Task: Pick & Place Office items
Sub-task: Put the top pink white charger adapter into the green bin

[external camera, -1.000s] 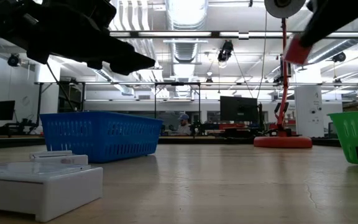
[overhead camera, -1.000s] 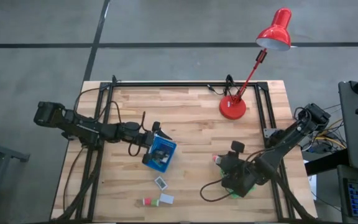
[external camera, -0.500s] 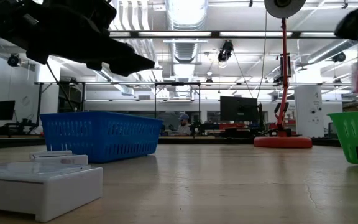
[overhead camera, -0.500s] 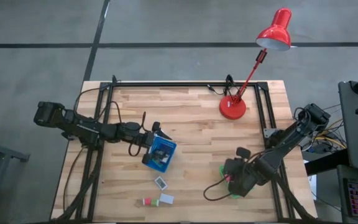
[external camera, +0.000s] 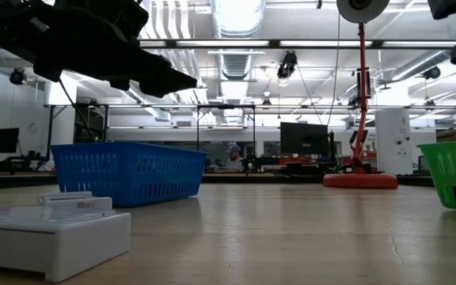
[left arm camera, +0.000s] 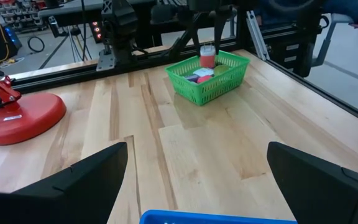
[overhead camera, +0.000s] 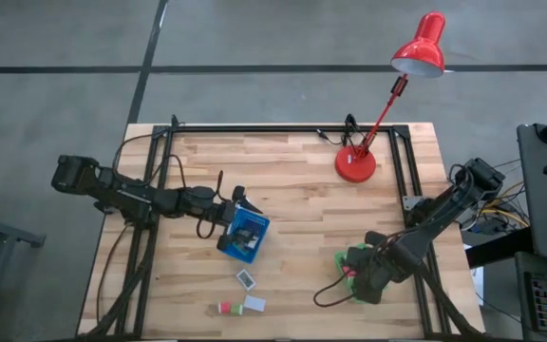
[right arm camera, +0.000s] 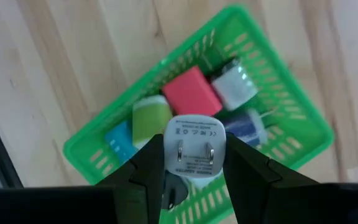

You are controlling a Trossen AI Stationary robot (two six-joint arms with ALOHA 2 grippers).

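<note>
At the near edge of the bench (overhead camera: 292,180), slightly left of centre, three loose office items lie close together: a small red-and-green block (overhead camera: 224,308), a pale green-and-white block (overhead camera: 253,304) just to its right, and a little white box (overhead camera: 245,278) a bit farther in. To the right at about the same depth, the right gripper (right arm camera: 191,180) hangs directly over the green tray (overhead camera: 346,264), its jaws closed on a white plug adapter (right arm camera: 195,146). The adapter sits squarely between the two dark fingers (right arm camera: 146,174), its two prongs and printed face turned toward the wrist camera, held above the tray and not touching what lies in it. Below it the tray holds a red block (right arm camera: 191,92), a lime-green block (right arm camera: 149,119), a light blue block (right arm camera: 118,137), a white block (right arm camera: 235,87) and a navy one (right arm camera: 244,124), packed against one another. Farther in and to the left, the left gripper (overhead camera: 228,211) waits with its jaws spread wide and nothing between them, just left of the blue tray (overhead camera: 247,233), which has several dark and white items inside. At the far right of the bench stands a red desk lamp (overhead camera: 357,163).
</note>
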